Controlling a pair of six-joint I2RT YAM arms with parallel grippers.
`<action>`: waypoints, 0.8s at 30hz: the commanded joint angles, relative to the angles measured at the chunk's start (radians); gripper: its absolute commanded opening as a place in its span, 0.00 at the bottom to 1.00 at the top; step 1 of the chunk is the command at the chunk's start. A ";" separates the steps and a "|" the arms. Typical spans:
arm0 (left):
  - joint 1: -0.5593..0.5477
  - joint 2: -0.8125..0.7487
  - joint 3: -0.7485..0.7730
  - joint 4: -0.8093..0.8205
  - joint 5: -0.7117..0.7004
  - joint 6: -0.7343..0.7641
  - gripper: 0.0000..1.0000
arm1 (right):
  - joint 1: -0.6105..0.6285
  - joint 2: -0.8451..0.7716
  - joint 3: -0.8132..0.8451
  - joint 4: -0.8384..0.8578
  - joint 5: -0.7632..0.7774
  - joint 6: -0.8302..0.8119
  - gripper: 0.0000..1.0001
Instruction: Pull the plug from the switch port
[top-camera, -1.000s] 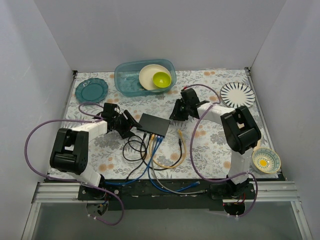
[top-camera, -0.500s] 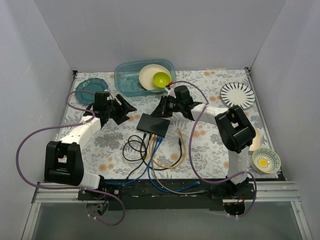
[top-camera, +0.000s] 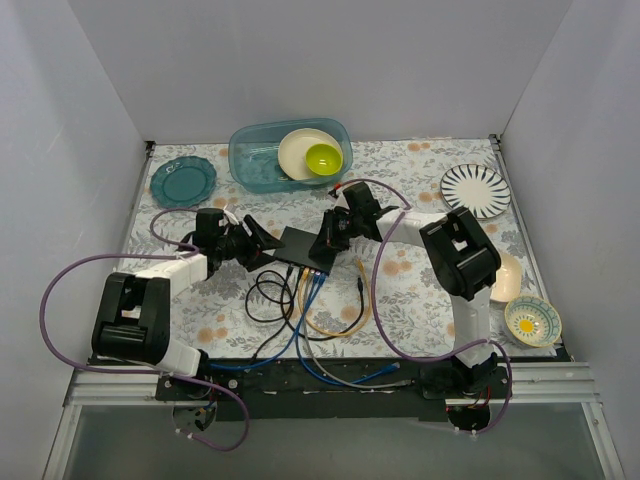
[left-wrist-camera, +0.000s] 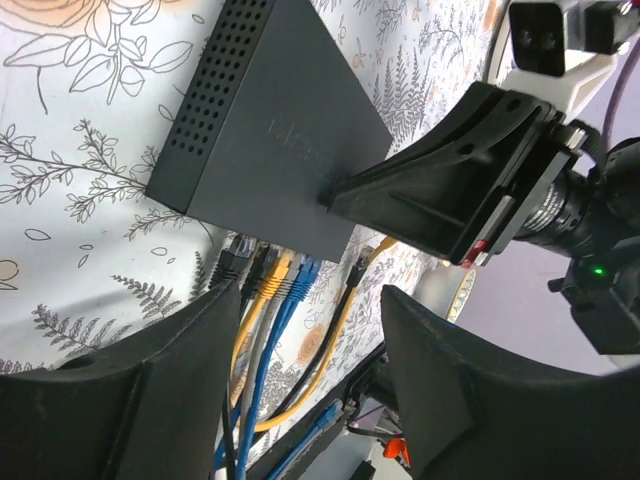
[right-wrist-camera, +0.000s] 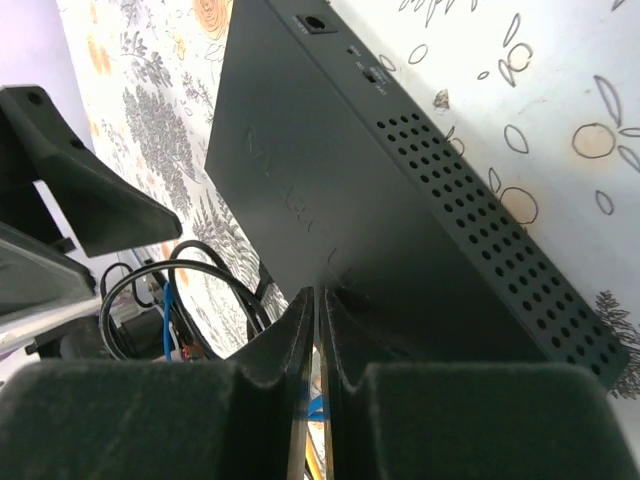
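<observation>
The switch (top-camera: 306, 249) is a flat black box on the flowered cloth, also in the left wrist view (left-wrist-camera: 270, 130) and the right wrist view (right-wrist-camera: 380, 200). Several plugs (top-camera: 312, 272), black, yellow, grey and blue (left-wrist-camera: 270, 280), sit in the sockets on its near edge. A loose yellow cable end (top-camera: 358, 266) lies to the right. My left gripper (top-camera: 262, 243) is open and empty at the switch's left side, its jaws (left-wrist-camera: 310, 295) spread towards the plugs. My right gripper (top-camera: 327, 248) is shut, its tips (right-wrist-camera: 318, 300) resting on the switch's top.
A teal see-through tub (top-camera: 256, 163) with a cream plate and green bowl stands at the back. A teal plate (top-camera: 183, 180) is back left, a striped plate (top-camera: 475, 188) back right, a patterned bowl (top-camera: 531, 321) front right. Cables (top-camera: 300, 315) loop towards the near edge.
My left gripper has risen a little at the switch's left side. My right gripper has moved left onto the switch's top.
</observation>
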 joint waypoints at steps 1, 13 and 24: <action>0.002 -0.028 -0.056 0.109 0.035 -0.005 0.56 | -0.001 0.044 0.026 -0.119 0.068 -0.055 0.13; -0.001 0.144 -0.093 0.207 0.089 0.035 0.44 | -0.001 0.081 0.020 -0.110 0.077 -0.046 0.11; -0.013 0.262 -0.055 0.263 0.136 0.038 0.38 | -0.001 0.108 0.044 -0.119 0.071 -0.046 0.11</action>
